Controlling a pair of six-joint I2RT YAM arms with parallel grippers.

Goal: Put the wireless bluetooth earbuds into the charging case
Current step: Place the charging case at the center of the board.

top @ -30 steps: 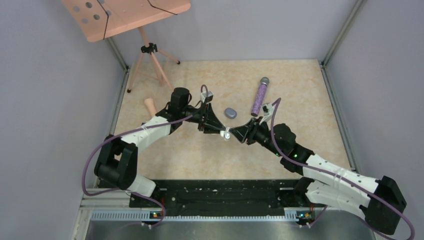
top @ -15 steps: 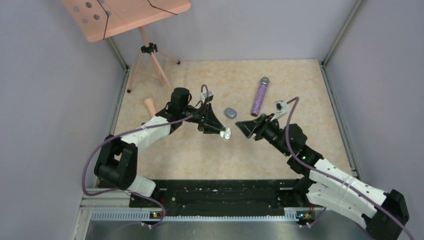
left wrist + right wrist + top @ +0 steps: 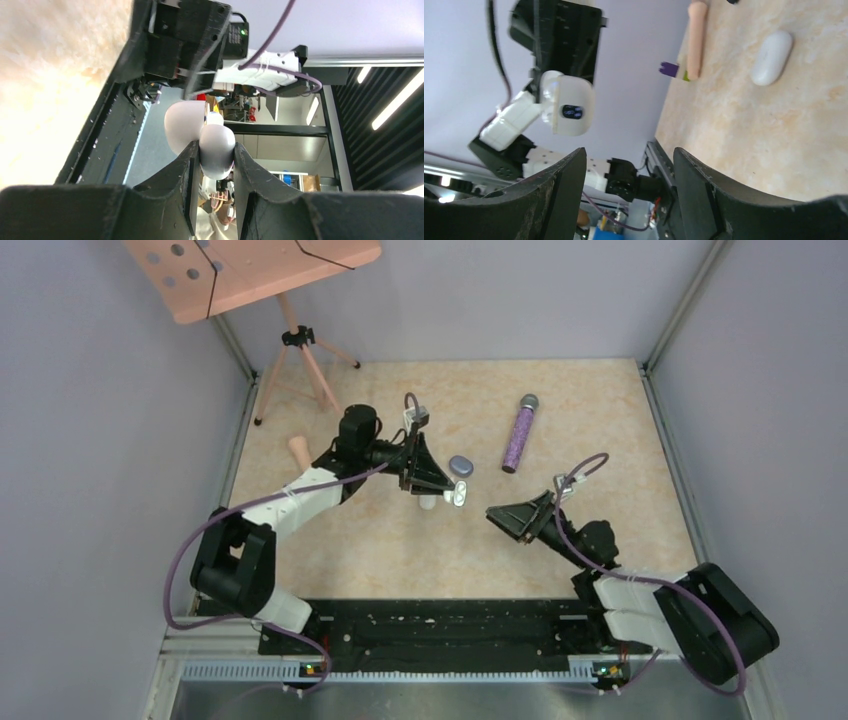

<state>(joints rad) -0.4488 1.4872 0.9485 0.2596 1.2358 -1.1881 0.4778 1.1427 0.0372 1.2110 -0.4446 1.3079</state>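
My left gripper (image 3: 450, 492) is shut on a white charging case (image 3: 457, 496) and holds it above the table. In the left wrist view the fingers (image 3: 216, 147) clamp the case's rounded base (image 3: 216, 155), with its lid (image 3: 182, 127) open to the left. My right gripper (image 3: 492, 515) is open and empty, to the right of the case and apart from it; its jaws stand wide in the right wrist view (image 3: 629, 150). No loose earbud shows in any view; whether one sits inside the held case I cannot tell.
A grey-purple case lies on the table and shows in the right wrist view (image 3: 771, 57). A purple glitter microphone (image 3: 519, 435), a peach peg (image 3: 298, 450) and a tripod stand (image 3: 298, 350) lie farther back.
My right gripper has drawn back from the held case toward the near right. My left gripper has moved the case slightly away and up.
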